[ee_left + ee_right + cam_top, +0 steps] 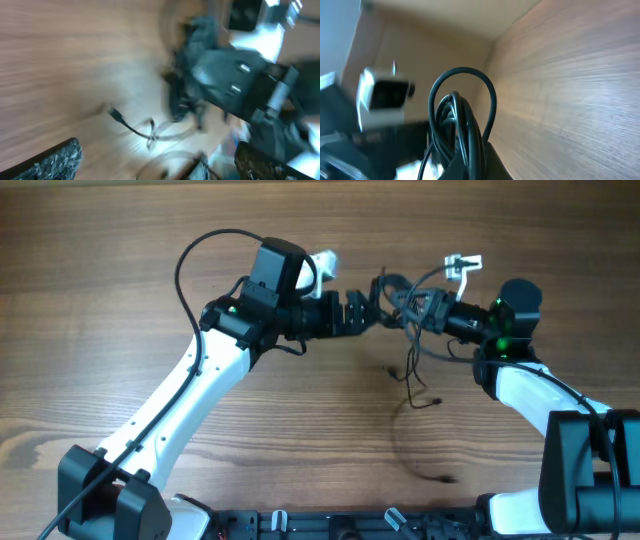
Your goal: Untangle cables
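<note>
- Wooden table [120, 270]: brown, grain running left-right in overhead view.
- Same wood across left wrist view, heavily motion-blurred.
- Right wrist view: wood on right side, grain blurred; paler blurred patch upper left, can't identify.
- Black rail [330, 525] with small fittings along bottom edge of overhead view.

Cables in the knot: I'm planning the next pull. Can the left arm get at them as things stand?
Probably yes: the left gripper is open right beside the cables, with nothing between; the right gripper holds them from the other side.
</note>
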`<action>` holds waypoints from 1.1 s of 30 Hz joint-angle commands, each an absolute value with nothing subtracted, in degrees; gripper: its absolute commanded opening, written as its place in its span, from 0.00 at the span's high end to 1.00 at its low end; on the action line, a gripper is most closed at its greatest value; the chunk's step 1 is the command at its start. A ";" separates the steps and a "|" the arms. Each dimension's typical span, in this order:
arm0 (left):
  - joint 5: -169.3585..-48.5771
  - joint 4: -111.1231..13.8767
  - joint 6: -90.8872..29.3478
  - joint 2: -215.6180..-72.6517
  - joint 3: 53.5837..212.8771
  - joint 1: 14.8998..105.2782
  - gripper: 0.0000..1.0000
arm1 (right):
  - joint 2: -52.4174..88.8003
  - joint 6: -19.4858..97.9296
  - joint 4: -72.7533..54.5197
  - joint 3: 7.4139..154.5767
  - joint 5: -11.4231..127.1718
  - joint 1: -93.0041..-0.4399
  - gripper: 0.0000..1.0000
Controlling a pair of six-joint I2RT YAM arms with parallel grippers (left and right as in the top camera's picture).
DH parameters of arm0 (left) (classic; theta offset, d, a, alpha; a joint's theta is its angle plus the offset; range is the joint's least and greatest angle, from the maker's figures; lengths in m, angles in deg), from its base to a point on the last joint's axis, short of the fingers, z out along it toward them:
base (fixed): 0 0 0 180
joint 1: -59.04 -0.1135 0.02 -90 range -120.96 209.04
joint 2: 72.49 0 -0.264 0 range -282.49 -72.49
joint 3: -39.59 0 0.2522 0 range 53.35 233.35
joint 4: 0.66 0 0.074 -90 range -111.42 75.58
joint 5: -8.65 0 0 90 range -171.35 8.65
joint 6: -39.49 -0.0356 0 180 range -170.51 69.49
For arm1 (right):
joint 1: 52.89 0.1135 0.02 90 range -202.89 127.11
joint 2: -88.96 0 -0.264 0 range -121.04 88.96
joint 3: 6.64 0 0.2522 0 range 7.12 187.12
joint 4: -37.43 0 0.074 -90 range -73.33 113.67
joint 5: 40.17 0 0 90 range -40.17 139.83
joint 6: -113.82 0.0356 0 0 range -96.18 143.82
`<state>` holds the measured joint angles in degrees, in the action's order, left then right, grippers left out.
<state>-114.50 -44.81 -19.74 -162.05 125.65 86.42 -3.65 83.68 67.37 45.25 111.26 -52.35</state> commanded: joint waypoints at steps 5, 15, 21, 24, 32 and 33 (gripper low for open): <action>-99.07 -37.18 -5.56 -165.89 126.11 86.57 0.00 | -3.48 100.51 67.46 45.99 100.90 -47.19 0.96; -104.29 -30.38 -1.60 -171.58 126.11 87.95 0.19 | -3.48 100.49 66.43 45.99 96.00 -46.45 0.96; -104.40 -30.17 -1.60 -171.73 126.11 91.11 0.20 | -3.48 97.38 66.41 45.99 96.66 -46.47 0.96; -100.95 -31.67 -1.60 -171.73 126.11 91.05 0.68 | -3.48 97.32 66.45 45.99 98.78 -46.47 0.96; -97.84 -34.45 -11.52 -168.65 126.13 83.36 0.96 | -3.48 70.98 64.73 45.99 103.57 -48.33 0.60; -98.98 -35.61 -15.44 -166.79 126.13 82.04 0.96 | -3.48 66.52 64.46 45.99 105.86 -49.62 0.41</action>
<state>-101.60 -34.32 -6.30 -170.85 125.95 87.01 -3.70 80.53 64.62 45.23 99.89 -46.78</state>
